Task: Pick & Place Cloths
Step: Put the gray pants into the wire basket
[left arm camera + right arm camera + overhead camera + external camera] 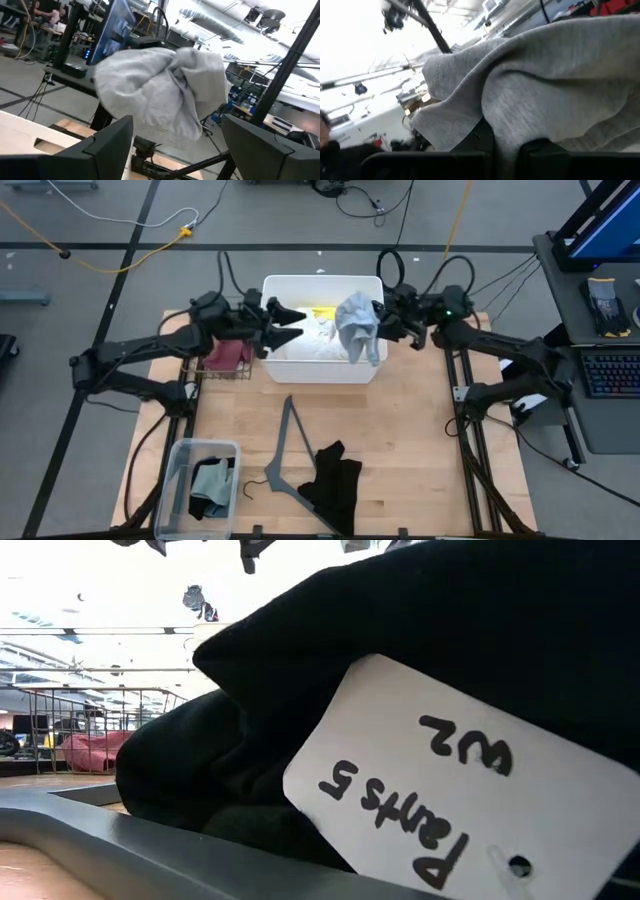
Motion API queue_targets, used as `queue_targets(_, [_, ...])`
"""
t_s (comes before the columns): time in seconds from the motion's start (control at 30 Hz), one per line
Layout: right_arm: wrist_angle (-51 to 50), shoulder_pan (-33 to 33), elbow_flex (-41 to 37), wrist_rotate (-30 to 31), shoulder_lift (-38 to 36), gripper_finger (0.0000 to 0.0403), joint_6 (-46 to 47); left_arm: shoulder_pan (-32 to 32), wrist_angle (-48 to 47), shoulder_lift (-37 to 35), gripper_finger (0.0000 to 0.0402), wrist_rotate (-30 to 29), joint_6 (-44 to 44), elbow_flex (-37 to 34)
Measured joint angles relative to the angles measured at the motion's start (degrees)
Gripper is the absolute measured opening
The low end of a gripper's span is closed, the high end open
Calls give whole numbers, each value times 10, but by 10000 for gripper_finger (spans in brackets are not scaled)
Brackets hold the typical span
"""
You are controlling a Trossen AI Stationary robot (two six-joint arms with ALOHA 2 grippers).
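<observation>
Lower left: teal cloth (210, 483) seen in clear bin (176, 470). Maroon cloth (227, 354) sits in wire basket (203, 370), left of white tub (280, 370). Left gripper (297, 323) held wide open over tub's left edge. Grey cloth (358, 327) is pinched by right gripper (378, 320) above tub's right. Black cloth (334, 480) lies bottom centre, beside hanger (285, 450).

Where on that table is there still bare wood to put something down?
Bare wood: right of the black garment, and between the white bin and the hanger. Crowded: the bin's top, where the right gripper holds the grey cloth, left gripper open.
</observation>
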Motion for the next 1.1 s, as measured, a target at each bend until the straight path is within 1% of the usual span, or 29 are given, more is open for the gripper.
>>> queue_targets(0.07, [24,0,3,8,18,12,19,-3,27,18,308,0,-2,0])
queue_targets(0.17, [27,4,24,21,43,12,26,-8,64,42,308,0,-18,0])
queue_targets(0.33, [26,21,91,20,90,12,22,-16,124,70,308,0,-37,0])
queue_targets(0.43, [15,26,130,19,119,12,21,-22,143,77,308,-1,-42,0])
queue_targets(0.57, [-3,32,175,20,157,12,21,-32,155,77,308,-3,-42,1])
queue_targets(0.73, [-11,48,210,22,204,12,21,-41,154,77,308,-20,-29,1])
queue_targets(0.87, [-16,61,226,37,233,12,21,-41,153,77,308,-25,-29,1])
queue_targets(0.93, [-17,62,227,39,239,12,21,-41,153,77,308,-26,-28,1])
queue_targets(1.03, [-20,68,229,62,246,12,16,-41,160,77,308,-30,-27,1])
queue_targets(1.1, [-19,68,229,63,249,12,15,-41,163,77,308,-30,-28,1])
